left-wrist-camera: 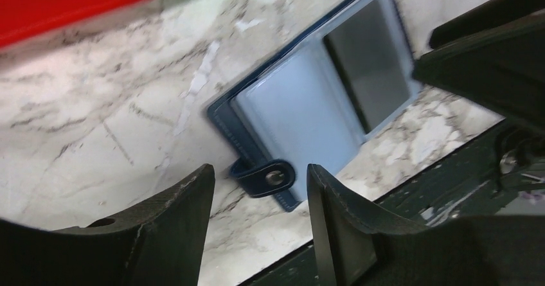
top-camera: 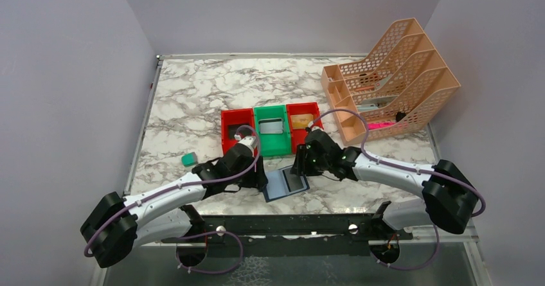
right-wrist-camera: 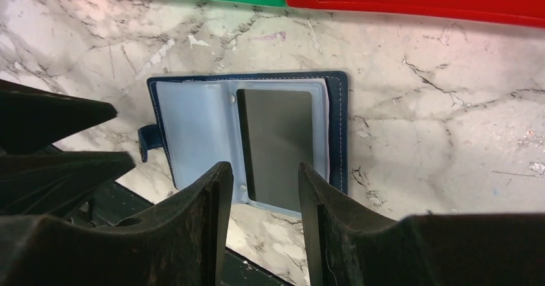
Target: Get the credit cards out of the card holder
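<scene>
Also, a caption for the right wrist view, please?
Open navy card holder on the marble table, a dark grey card in its pocket.

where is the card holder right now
In the top view the card holder lies open on the marble table near its front edge, roughly central, just in front of the green bin.

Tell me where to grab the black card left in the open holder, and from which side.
Probably take the black card by its near short edge, coming in low from the arms' side, where the closing right gripper hovers in line. It lies flat inside the card holder's pale sleeve, so a top-down pinch finds no face. Which sleeve end opens is unclear.
</scene>
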`<state>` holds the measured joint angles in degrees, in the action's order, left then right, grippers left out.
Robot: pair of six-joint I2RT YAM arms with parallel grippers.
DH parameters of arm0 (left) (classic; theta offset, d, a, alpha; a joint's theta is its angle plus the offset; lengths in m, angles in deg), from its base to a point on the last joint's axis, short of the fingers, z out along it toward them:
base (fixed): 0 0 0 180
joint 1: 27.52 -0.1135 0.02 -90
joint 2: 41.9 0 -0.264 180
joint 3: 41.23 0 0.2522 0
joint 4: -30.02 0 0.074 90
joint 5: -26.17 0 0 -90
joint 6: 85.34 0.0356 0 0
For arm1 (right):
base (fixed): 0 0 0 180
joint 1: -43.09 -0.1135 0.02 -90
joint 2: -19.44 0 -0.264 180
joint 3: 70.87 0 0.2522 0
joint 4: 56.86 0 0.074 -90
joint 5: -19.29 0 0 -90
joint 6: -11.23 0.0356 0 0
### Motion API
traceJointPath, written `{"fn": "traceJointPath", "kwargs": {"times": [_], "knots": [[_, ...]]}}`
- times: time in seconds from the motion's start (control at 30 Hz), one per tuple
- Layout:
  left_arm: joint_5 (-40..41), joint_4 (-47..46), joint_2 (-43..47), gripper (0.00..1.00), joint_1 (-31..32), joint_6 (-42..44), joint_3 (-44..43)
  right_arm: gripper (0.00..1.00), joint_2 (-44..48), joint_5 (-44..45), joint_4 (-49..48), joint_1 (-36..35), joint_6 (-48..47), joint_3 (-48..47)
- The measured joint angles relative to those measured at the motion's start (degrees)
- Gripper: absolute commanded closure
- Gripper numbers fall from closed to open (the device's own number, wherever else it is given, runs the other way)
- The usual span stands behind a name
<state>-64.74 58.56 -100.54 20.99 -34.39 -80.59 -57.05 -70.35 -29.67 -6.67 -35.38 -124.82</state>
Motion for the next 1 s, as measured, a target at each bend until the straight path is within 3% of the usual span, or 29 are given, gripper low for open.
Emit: {"fn": "traceJointPath", "kwargs": {"times": [0.33,0.57,1.0], "knots": [[-4.5,-7.2,-0.1,0.42,0.5,-1.4,-6.0,0.63,-3.0,-0.1,-0.5,0.8,-1.9,0.9],[-6.6,-12.6,-6.4,0.43,3.3,-3.7,-5.9,0.68,-4.9,-1.3,-1.8,1.3,-3.0,2.2],[-3.1,-18.1,-18.3,0.62,8.4,-8.6,-5.9,0.77,-5.1,-5.6,-6.8,1.5,-0.7,5.0]]}}
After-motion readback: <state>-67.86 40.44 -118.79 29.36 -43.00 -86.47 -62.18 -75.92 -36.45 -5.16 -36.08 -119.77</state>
